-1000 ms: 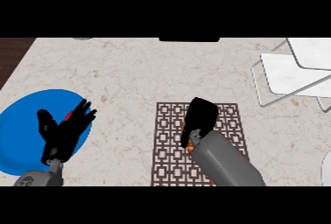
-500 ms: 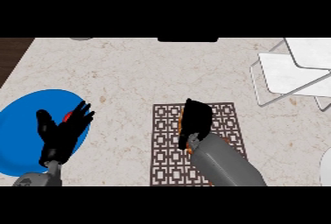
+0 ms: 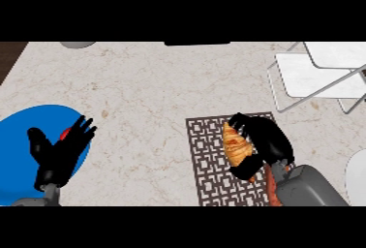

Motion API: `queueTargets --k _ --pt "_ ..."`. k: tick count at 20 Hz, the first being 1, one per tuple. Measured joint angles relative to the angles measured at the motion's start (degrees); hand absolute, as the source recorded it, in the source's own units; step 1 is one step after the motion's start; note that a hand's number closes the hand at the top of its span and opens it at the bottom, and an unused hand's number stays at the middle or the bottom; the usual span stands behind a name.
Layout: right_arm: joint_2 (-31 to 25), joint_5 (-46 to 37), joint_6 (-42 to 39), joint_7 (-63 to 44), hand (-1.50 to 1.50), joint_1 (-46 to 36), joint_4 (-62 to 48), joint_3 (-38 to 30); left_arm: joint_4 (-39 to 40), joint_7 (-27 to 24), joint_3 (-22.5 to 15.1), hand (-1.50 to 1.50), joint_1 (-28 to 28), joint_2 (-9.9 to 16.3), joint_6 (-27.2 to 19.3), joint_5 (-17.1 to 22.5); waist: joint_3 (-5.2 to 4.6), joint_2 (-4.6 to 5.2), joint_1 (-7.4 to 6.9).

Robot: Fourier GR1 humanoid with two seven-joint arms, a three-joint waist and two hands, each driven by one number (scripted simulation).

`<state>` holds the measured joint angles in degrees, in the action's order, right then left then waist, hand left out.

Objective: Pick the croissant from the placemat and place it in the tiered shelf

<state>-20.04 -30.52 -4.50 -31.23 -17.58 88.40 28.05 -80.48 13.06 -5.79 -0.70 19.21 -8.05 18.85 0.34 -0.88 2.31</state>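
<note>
Croissant [image 3: 235, 144] held above placemat [image 3: 208, 167], left of right hand [image 3: 268, 140], fingers curled around it.

The croissant [image 3: 236, 144] is held in the right hand just above the placemat [image 3: 214, 169]; the tiered shelf [image 3: 322, 72] stands behind, to the right.

A golden-brown croissant [image 3: 236, 144] is held lengthwise above the brown patterned placemat [image 3: 214, 164], the white tiered shelf [image 3: 314, 72] well apart.

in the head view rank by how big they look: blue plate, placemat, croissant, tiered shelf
1. tiered shelf and blue plate: both cut off by the view's edges, too alike to rank
2. placemat
3. croissant
</note>
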Motion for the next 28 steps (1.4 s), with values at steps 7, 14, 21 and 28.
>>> queueTargets --k 7,14,21,28 --pt "-9.59 6.64 -1.69 0.19 1.5 4.06 23.12 -11.57 -0.26 -0.17 0.2 0.0 0.62 -0.43 -0.66 -0.68 -0.06 -0.13 0.52" --pt "-17.51 18.2 -7.67 -10.63 1.5 2.21 37.24 -29.84 -0.96 0.43 0.43 0.0 0.79 -0.19 0.62 -0.46 -0.16 0.12 -0.4" --pt "-25.06 29.72 -13.38 -19.05 1.5 -7.8 33.79 -43.89 0.9 -0.05 0.51 0.0 -1.28 -1.2 1.12 -1.79 -0.11 0.39 -1.72" --pt "-31.44 32.34 -15.83 -17.47 1.5 -19.42 17.91 -48.15 0.14 1.57 0.64 0.0 -1.92 -1.56 1.91 -2.1 -0.21 0.74 -2.95"
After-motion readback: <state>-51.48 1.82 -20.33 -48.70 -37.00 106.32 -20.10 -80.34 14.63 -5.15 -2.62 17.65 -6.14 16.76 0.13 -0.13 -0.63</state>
